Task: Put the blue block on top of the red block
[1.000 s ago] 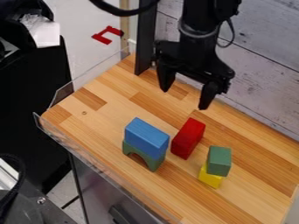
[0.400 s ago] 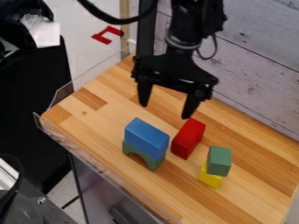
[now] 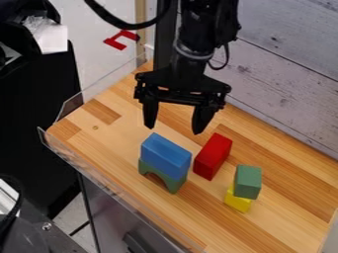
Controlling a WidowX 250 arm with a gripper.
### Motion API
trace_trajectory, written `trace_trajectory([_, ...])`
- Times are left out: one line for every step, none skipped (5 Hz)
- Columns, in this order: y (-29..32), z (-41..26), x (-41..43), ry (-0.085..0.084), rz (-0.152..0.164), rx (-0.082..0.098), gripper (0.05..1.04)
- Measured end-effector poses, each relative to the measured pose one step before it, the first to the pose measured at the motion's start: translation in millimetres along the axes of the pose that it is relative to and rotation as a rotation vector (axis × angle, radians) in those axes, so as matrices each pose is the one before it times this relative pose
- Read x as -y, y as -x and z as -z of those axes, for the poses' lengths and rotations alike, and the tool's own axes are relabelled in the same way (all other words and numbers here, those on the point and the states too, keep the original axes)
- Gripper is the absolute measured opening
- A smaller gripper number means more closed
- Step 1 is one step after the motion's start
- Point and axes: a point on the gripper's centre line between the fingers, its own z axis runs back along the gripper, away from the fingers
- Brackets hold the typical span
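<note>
- The blue rectangular block (image 3: 165,154) is lying lengthwise atop a green arched block (image 3: 176,185).
- The red rectangular block (image 3: 212,156) is resting on the wooden surface (image 3: 122,136), just beside the blue one.

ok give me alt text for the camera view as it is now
An open black gripper hangs over a blue block on a green arch; beside them on a wooden table are a red block and a green block on a yellow one.
</note>
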Motion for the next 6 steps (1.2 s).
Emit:
trace_trajectory([1.00,15.04,-1.54,-0.0489,-0.1538,-0.0286,1.001])
trace_trajectory([0.39,5.24,0.27,-0.0292,-0.1401,-0.0126,1.001])
trace_trajectory([1.93,2.08,5.04,0.0321,-0.1265,-0.0145,1.001])
trace_trajectory([1.64,3.38,-0.99,0.0123,-0.0877,-0.0234,1.001])
trace_trajectory([-4.21,0.37,-3.14,-0.0082,-0.0548,-0.0070,1.001])
trace_trajectory([-1.02,4.08,-7.54,-0.0261,-0.0398,-0.0197,1.001])
